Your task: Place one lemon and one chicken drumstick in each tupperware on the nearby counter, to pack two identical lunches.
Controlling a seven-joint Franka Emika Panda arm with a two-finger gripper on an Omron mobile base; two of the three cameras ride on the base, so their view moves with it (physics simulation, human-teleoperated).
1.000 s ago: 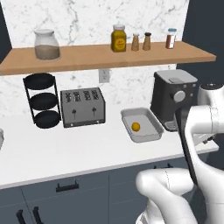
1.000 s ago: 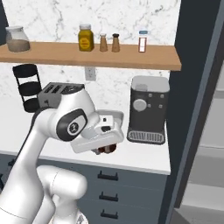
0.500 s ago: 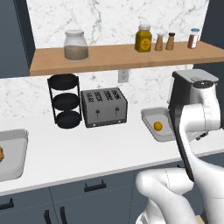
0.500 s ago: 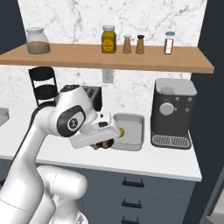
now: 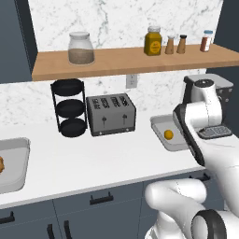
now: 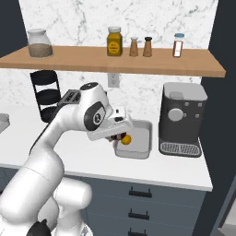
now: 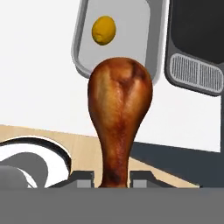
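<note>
My gripper [image 7: 113, 179] is shut on the thin end of a browned chicken drumstick [image 7: 119, 118], which stands up between the fingers. In the right base view the gripper [image 6: 115, 137] hangs over the counter [image 6: 27, 138] at the near left edge of a grey tupperware [image 6: 138, 146]. A yellow lemon [image 7: 104, 29] lies inside that tupperware [image 7: 83, 39]. The left base view shows the same lemon [image 5: 168, 135] in the tupperware [image 5: 161, 140], with a second tupperware [image 5: 14, 175] at the far left holding something brown [image 5: 1, 164] cut off by the frame edge.
A black coffee machine [image 6: 182, 115] stands right of the tupperware. A toaster [image 5: 112, 114] and a black three-tier rack [image 5: 70, 107] sit against the marble wall. Above them a wooden shelf [image 5: 126, 59] carries jars and shakers. Drawer fronts with black handles [image 6: 138, 192] run below.
Both base views shifted early in the second, sliding the scene to the right, then held still. The gripper, still holding the drumstick, has edged closer to the tupperware with the lemon.
</note>
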